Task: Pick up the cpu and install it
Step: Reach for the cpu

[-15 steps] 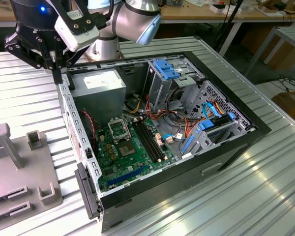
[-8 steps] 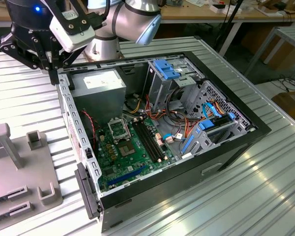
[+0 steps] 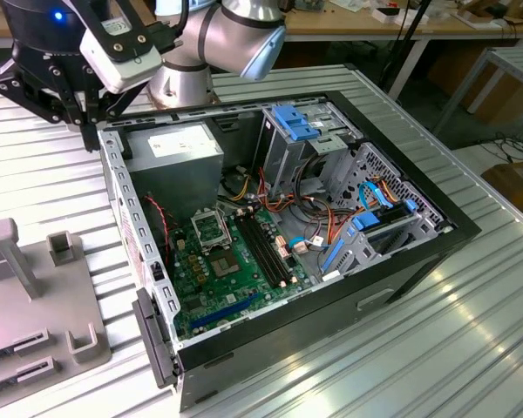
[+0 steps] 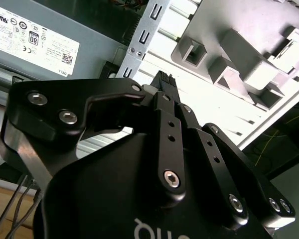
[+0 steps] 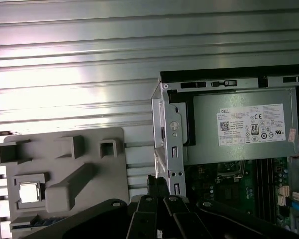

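Note:
The cpu [image 5: 30, 193], a small silver square chip, lies in a square recess of the grey fixture plate [image 5: 89, 154] on the table beside the computer case. My gripper [image 3: 91, 138] hangs above the slatted table just outside the case's rear corner, well apart from the cpu. Its black fingertips [image 5: 157, 185] look pressed together with nothing between them; the second wrist view also shows the fingertips [image 4: 163, 82]. The black cpu socket [image 3: 211, 228] with its metal frame sits on the green motherboard inside the open case, and its edge is seen as socket [image 5: 230, 172] below the power supply.
The open case [image 3: 401, 261] holds a grey power supply [image 3: 176, 148], memory slots [image 3: 266, 248], blue drive brackets [image 3: 296, 122] and loose cables. The case's metal frame edge [image 5: 172, 144] stands close beside my fingers. Raised grey blocks [image 3: 9, 252] stick up from the fixture.

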Robot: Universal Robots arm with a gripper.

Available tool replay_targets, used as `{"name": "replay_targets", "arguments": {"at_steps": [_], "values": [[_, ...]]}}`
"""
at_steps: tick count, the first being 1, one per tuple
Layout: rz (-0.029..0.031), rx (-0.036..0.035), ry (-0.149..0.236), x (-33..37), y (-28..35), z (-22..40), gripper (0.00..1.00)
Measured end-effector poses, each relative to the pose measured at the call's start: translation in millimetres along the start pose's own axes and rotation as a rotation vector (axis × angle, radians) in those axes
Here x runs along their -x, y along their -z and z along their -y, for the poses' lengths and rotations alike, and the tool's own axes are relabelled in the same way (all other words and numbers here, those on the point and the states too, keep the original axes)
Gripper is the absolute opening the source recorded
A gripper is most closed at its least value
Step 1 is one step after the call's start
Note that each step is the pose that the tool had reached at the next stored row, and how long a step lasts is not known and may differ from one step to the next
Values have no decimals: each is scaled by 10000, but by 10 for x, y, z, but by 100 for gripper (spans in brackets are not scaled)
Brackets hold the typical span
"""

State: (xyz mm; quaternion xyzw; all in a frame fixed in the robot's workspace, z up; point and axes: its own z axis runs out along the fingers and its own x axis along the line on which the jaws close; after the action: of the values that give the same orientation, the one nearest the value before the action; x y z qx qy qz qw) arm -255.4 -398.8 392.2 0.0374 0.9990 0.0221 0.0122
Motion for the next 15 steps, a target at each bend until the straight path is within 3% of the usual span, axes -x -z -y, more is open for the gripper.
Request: {"name": "replay_targets", "arguments": {"at_steps": [15], "values": [[0, 0, 0, -112, 1, 9, 11]]}}
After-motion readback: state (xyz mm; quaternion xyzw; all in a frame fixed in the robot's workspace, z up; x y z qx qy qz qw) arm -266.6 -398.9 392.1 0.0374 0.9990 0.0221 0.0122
